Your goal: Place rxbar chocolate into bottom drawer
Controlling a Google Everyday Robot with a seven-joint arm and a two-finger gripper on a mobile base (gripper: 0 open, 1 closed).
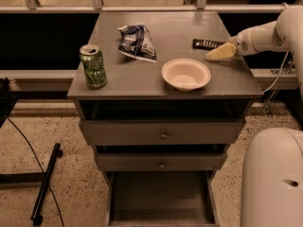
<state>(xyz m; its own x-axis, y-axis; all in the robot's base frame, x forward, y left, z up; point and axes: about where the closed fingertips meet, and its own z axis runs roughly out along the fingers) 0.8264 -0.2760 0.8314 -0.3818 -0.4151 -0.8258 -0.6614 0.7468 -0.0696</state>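
The rxbar chocolate (206, 43), a small black bar with white lettering, lies flat on the grey cabinet top (156, 74) near its right back part. My gripper (218, 53) comes in from the right on a white arm and sits just right of and below the bar, low over the cabinet top, not holding it. The bottom drawer (161, 200) is pulled out at the foot of the cabinet, its flat floor bare.
A white bowl (186, 74) sits on the top just left of my gripper. A dark-blue-and-white snack bag (137, 42) and a green can (93, 65) stand further left. Two knobbed drawers (163, 134) are above the bottom drawer. My white base (272, 178) is at lower right.
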